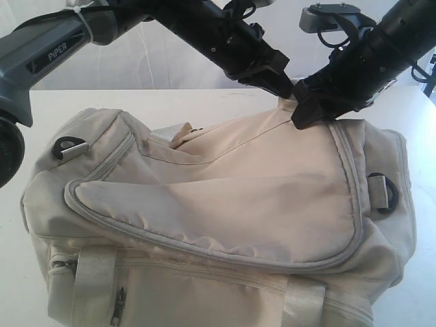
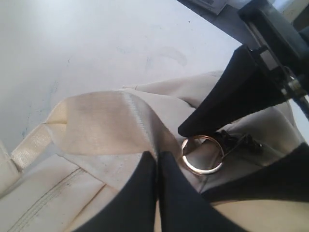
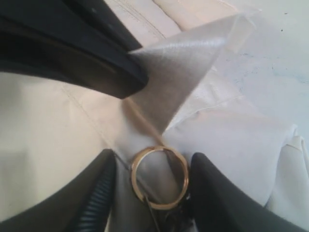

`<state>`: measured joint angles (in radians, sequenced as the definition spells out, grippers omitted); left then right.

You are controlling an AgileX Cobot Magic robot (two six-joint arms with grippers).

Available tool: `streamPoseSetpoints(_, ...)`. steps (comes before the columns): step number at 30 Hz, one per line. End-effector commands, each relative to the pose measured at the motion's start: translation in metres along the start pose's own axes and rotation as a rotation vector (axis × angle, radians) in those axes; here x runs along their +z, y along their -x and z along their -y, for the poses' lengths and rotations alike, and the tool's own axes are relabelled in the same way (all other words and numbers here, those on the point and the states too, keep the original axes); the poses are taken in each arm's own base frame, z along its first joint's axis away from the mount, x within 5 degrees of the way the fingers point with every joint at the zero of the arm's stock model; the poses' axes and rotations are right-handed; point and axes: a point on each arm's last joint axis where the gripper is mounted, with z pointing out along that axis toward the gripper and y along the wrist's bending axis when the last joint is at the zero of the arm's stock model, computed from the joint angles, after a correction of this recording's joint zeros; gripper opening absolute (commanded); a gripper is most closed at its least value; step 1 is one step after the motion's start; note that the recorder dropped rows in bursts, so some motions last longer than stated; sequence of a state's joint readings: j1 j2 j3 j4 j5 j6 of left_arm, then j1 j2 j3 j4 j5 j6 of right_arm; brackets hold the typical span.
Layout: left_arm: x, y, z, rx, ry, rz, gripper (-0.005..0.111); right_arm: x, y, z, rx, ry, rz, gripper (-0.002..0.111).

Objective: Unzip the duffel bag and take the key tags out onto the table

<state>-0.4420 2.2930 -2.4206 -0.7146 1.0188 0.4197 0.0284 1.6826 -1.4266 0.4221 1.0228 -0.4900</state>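
Exterior view: duffel bag (image 1: 225, 197) on the tabletop (image 1: 17, 272), both arms at its top ridge. Left wrist view: left gripper (image 2: 157, 155), jaws pinched shut on a bag fold beside a metal ring (image 2: 203, 154). Right wrist view: right gripper (image 3: 153, 159), jaws spread, straddling that ring.

The duffel bag (image 1: 225, 197) on the tabletop (image 1: 170, 102)
The left gripper (image 1: 287, 87) and right gripper (image 1: 304, 114) meet at its far top edge, right of centre; a metal ring (image 3: 133, 180) lies between the right gripper's jaws.
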Motion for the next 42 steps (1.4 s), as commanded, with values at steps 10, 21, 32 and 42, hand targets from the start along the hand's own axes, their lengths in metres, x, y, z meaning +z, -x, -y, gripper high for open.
streamPoseSetpoints(10, -0.017, 0.011, 0.017, 0.013, -0.050, 0.048, 0.000, 0.008, 0.004, 0.005, 0.054, -0.016, 0.018, 0.062)
streamPoseSetpoints(21, -0.017, 0.011, 0.017, 0.014, -0.050, 0.049, 0.000, 0.011, 0.008, 0.005, 0.078, 0.003, 0.048, 0.043)
streamPoseSetpoints(32, -0.017, 0.011, 0.017, 0.015, -0.051, 0.048, 0.000, 0.001, 0.017, 0.003, 0.059, -0.007, 0.084, 0.027)
streamPoseSetpoints(42, -0.016, 0.007, 0.016, 0.026, -0.039, 0.001, 0.000, -0.016, 0.018, -0.003, 0.036, -0.003, 0.093, 0.024)
